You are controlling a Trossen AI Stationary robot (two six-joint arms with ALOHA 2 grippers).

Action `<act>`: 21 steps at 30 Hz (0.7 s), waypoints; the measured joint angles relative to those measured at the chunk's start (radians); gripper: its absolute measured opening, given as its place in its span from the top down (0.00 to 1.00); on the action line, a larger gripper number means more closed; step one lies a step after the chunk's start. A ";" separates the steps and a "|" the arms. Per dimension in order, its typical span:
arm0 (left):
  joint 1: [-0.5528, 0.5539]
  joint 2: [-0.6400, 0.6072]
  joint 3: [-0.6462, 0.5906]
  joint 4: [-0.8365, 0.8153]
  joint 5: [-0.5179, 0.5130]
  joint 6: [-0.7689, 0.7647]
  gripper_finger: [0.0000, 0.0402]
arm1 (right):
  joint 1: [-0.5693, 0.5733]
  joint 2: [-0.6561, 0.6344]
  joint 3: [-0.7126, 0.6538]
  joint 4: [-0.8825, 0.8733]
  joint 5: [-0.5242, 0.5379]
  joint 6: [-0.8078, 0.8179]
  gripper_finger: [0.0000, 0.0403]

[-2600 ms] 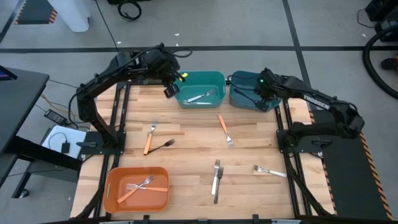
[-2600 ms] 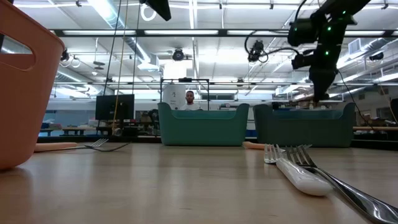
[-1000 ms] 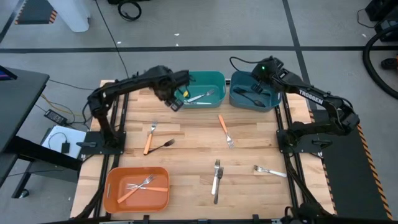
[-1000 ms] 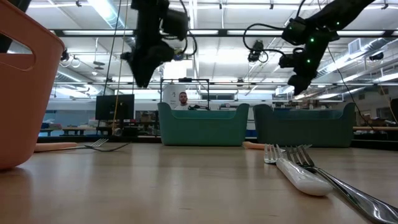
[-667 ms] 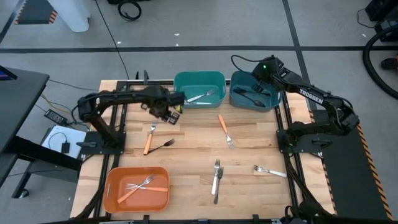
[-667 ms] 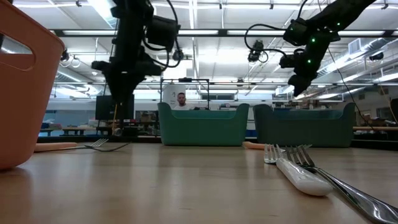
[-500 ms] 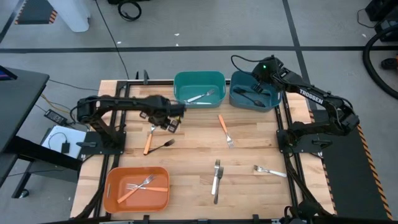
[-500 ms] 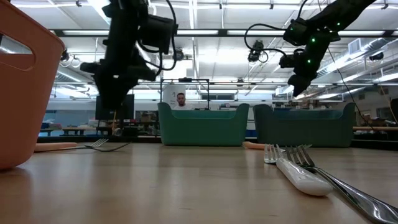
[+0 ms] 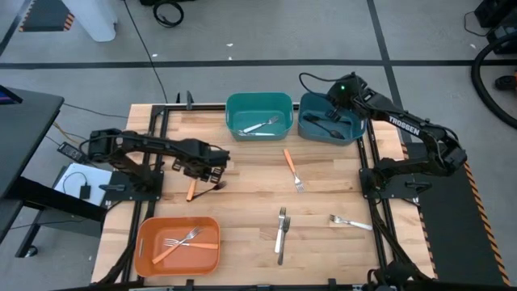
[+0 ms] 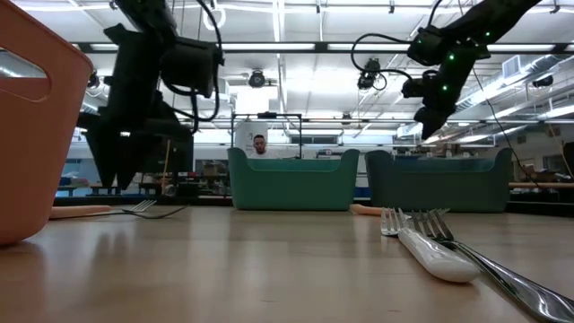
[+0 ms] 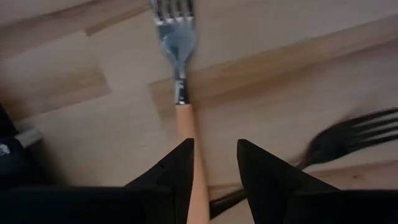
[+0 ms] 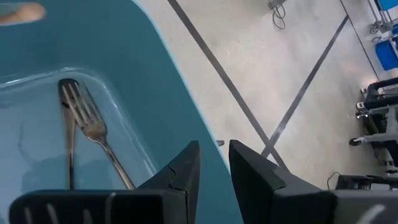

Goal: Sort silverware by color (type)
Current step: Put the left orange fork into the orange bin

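Wooden slats formed the bench (image 9: 242,198), where the left claw (image 11: 214,163) hung low with fingers apart over an orange-handled metal fork (image 11: 184,118) beside a black fork (image 11: 348,134). Above the darker teal plastic bin (image 9: 311,129), the right claw (image 12: 212,163) sat slightly parted over black forks (image 12: 81,134) inside.

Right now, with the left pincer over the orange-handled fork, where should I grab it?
Grip the orange-handled fork mid-handle, coming straight down. It lies flat and the left pincer is open, nearly astride it. The black fork lies close beside, so avoid the handle's end.
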 joint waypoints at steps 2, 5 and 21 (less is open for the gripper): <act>0.000 -0.026 -0.028 0.002 -0.004 -0.011 0.67 | 0.008 0.000 0.000 -0.001 -0.018 0.023 0.77; 0.000 -0.043 -0.075 0.039 0.000 -0.012 0.67 | 0.015 0.000 0.000 -0.001 -0.065 0.080 0.76; 0.010 -0.046 -0.248 0.253 0.011 -0.099 0.78 | 0.048 0.000 0.000 -0.009 -0.083 0.104 0.77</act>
